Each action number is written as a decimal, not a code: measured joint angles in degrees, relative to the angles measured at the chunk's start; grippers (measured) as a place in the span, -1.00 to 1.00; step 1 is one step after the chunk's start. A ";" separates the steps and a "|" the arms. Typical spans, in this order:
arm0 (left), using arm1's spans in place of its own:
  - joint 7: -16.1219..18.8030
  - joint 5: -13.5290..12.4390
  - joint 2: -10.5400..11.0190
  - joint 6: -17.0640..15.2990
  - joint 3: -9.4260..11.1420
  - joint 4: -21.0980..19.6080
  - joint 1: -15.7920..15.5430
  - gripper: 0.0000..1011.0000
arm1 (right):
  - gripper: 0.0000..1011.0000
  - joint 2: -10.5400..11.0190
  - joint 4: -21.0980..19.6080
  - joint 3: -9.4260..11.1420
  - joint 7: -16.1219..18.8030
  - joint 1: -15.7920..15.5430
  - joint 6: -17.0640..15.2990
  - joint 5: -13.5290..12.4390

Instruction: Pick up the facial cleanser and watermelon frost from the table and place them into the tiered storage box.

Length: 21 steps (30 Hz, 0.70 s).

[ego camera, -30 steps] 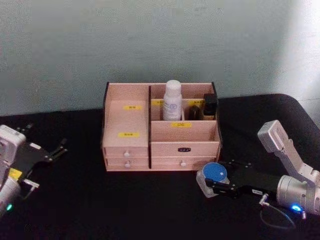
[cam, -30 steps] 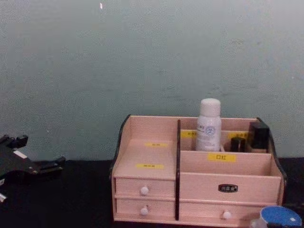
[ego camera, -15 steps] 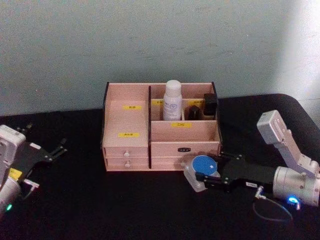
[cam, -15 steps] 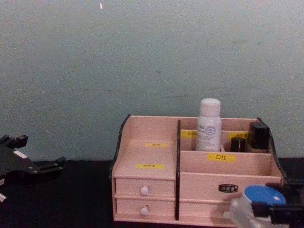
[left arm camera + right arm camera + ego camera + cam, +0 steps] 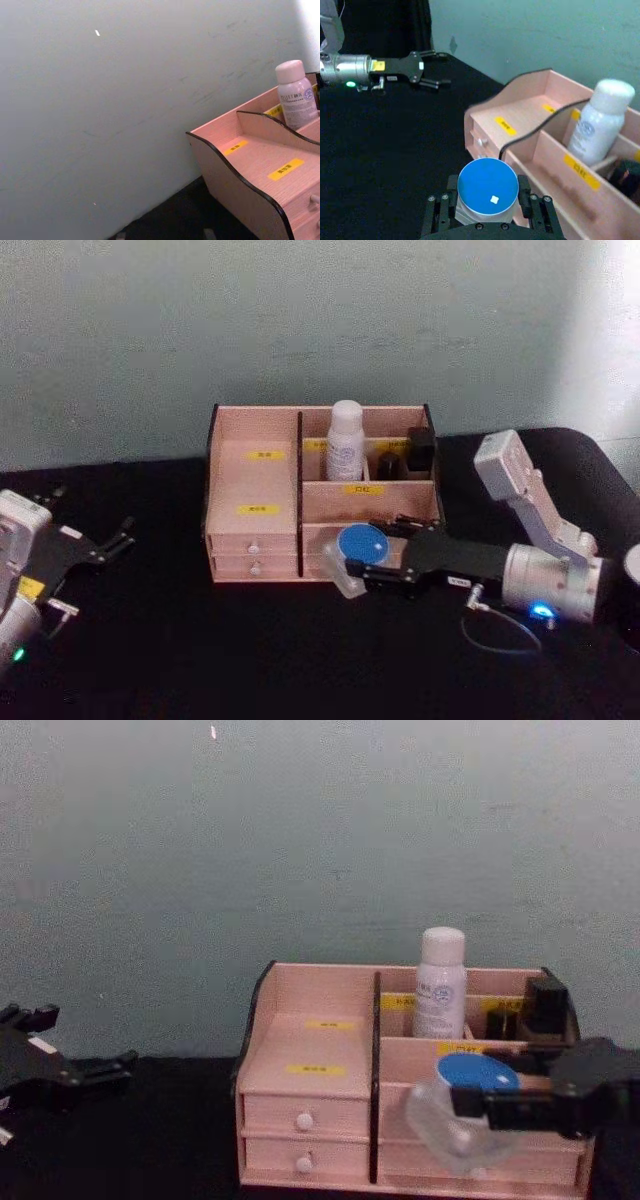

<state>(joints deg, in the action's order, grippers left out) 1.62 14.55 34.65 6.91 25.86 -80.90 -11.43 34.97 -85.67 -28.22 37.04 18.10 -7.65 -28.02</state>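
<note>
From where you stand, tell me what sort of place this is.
Probably a robot test bench staged as a dressing table: a black-covered tabletop, a bare pale wall, and a pink cosmetics organiser.

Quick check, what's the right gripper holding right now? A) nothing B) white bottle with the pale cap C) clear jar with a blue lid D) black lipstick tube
C: the right gripper has its fingers clamped on either side of the blue-lidded clear jar, carried in front of the tiered storage box, while the white bottle stands in a rear compartment.
</note>
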 joint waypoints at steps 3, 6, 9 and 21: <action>0.00 0.00 0.00 0.00 0.00 0.00 0.00 0.98 | 0.41 -0.91 0.57 -0.71 -0.26 1.35 -0.02 0.28; 0.00 0.00 0.00 0.00 0.00 0.00 0.00 0.98 | 0.41 -2.07 1.42 -1.59 -0.30 2.91 -0.08 0.48; 0.00 0.00 0.00 0.00 0.00 0.00 -0.01 0.98 | 0.41 -3.04 2.09 -2.24 -0.28 4.20 -0.13 0.55; 0.00 0.00 0.00 0.00 0.00 0.00 0.00 0.98 | 0.41 -7.46 6.37 -4.77 -0.50 9.66 -1.27 0.58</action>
<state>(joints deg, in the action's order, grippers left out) 1.62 14.55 34.65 6.91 25.86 -80.90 -11.43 27.51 -79.30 -32.99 36.55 27.76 -8.93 -27.44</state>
